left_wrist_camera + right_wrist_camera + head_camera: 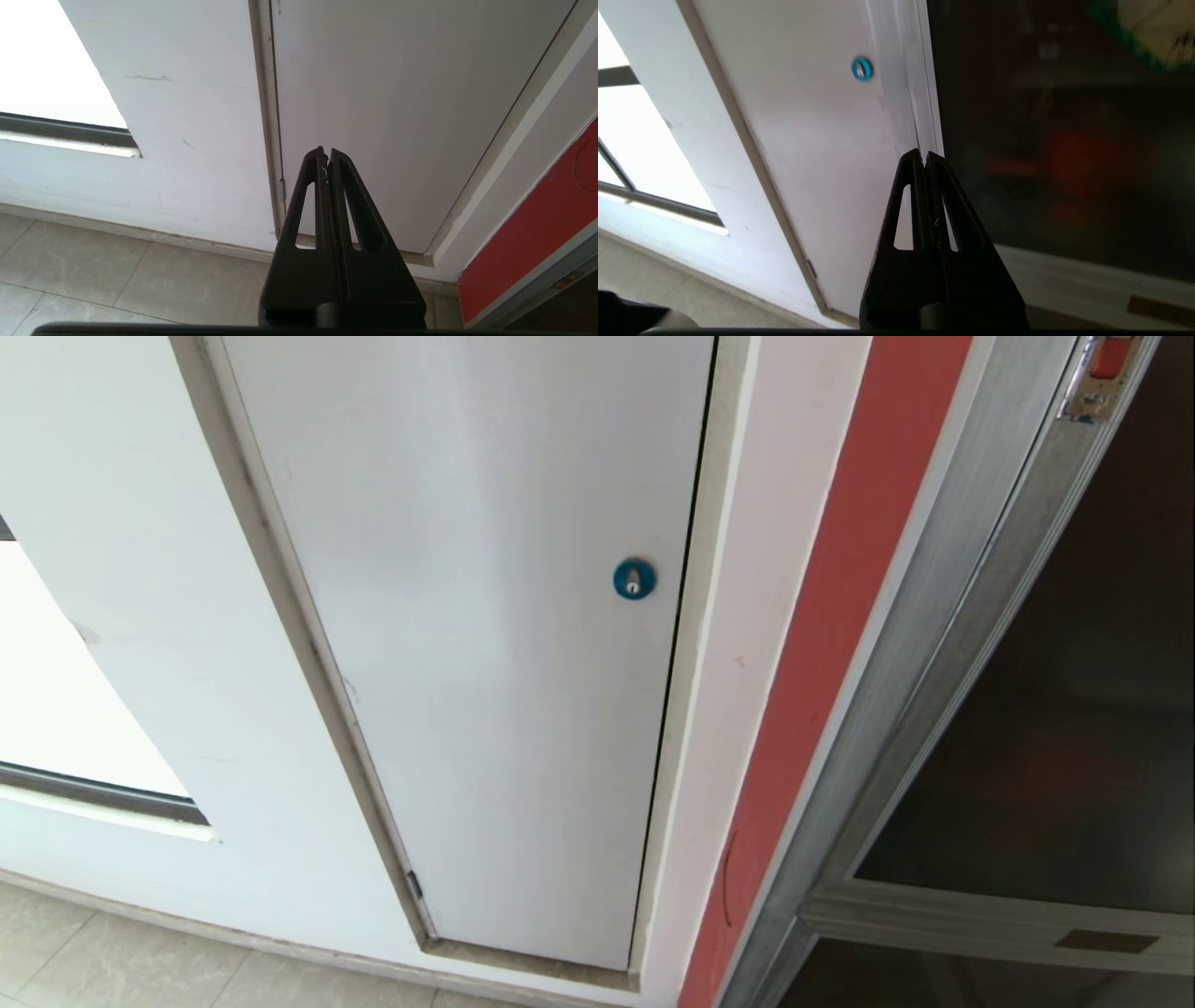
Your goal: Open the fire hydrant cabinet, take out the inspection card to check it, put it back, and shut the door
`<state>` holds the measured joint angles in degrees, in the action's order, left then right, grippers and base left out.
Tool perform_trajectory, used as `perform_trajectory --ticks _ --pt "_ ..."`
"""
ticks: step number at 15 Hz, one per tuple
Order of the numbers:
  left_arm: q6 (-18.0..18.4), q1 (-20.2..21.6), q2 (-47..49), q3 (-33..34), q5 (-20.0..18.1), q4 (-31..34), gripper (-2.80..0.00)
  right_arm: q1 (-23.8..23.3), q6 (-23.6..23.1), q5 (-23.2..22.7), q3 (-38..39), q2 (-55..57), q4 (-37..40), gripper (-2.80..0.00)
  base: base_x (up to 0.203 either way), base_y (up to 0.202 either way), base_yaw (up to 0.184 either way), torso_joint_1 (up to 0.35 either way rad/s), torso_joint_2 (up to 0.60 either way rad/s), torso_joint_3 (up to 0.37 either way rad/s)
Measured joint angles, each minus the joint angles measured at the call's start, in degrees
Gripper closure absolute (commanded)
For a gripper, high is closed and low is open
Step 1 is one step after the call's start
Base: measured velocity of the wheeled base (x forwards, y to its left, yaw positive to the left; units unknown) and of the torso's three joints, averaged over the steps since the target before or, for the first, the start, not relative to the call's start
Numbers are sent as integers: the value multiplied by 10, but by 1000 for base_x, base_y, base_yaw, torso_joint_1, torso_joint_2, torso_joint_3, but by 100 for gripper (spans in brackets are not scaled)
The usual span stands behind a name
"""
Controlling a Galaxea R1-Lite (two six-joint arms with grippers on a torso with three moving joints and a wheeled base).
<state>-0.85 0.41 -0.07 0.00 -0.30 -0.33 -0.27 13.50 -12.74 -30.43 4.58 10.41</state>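
The fire hydrant cabinet (934,644) stands at the right of the head view, silver-framed. Its door (1074,709) of dark tinted glass lies flush in the frame, with a small red latch (1111,355) at the top edge of the view. Neither arm shows in the head view. In the right wrist view my right gripper (924,156) is shut and empty, pointing at the door's silver edge (920,93), apart from it. The dark glass (1064,163) and a green-bordered sticker (1148,32) lie beside it. My left gripper (326,151) is shut and empty, low before the white panel. The inspection card is hidden.
A plain white panel (485,616) with a blue round lock (634,579) fills the middle. A red wall strip (822,644) separates it from the cabinet. A bright window (56,709) is at the left, tiled floor (112,961) below, and a smaller dark glass panel (934,989) under the door.
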Motion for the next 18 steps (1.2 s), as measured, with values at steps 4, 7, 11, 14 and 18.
perform_trajectory --ticks 4,7,11,14,18 --pt "0 0 0 0 0 0 0 0 -54 51 159 -35 -62 0 0 0 0 0 0 0" --pt "0 0 0 0 0 0 0 0 -105 101 263 -43 -146 0 0 0 0 0 0 0" --pt "0 0 0 0 0 0 0 0 -132 132 300 -46 -133 0 0 0 0 0 0 0" --pt "0 0 0 0 0 0 0 0 -115 142 304 -46 -104 0 0 0 0 0 0 0" --pt "0 0 0 0 0 0 0 0 -99 144 304 -46 -105 0 0 0 0 0 0 0"
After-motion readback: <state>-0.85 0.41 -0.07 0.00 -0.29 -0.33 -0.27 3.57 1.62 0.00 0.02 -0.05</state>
